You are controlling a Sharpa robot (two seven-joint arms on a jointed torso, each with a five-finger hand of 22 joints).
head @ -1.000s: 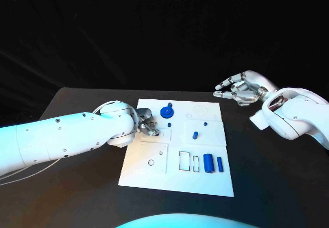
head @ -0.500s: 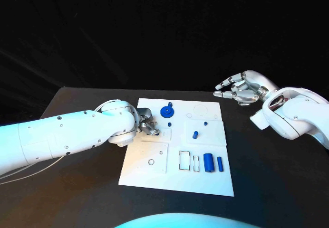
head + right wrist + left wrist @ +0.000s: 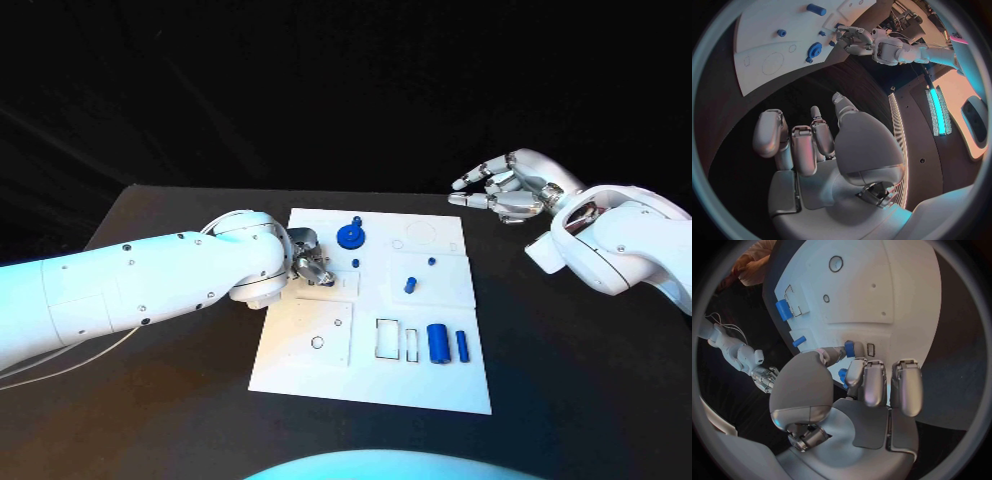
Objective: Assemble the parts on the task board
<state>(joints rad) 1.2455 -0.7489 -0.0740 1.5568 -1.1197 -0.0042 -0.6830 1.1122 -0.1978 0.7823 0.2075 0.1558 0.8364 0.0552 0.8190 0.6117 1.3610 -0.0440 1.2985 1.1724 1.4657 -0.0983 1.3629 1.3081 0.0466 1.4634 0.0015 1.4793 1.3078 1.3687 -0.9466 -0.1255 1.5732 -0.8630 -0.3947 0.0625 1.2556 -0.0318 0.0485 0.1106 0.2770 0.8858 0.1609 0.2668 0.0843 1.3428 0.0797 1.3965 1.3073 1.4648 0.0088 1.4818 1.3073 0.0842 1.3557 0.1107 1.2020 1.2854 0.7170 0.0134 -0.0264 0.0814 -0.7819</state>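
A: Head view has the left hand (image 3: 310,262) low over the board's (image 3: 310,375) left edge, toward the far end. Holding anything?

B: Its wrist camera shows a small blue peg (image 3: 850,349) pinched at the fingertips (image 3: 856,369), held above the white surface. The right hand (image 3: 505,190) hangs off the board's far right corner, fingers curled on nothing.

A: How should the peg be seated?

B: I'd judge: keep it upright, line it up over its hole, then press straight down without twisting.

A: And the parts?

B: Smooth matte blue plastic. A round gear (image 3: 351,236) near the far edge, two cylinders (image 3: 438,343) by the near right corner. The board looks flat and hard, with shallow outlined recesses.
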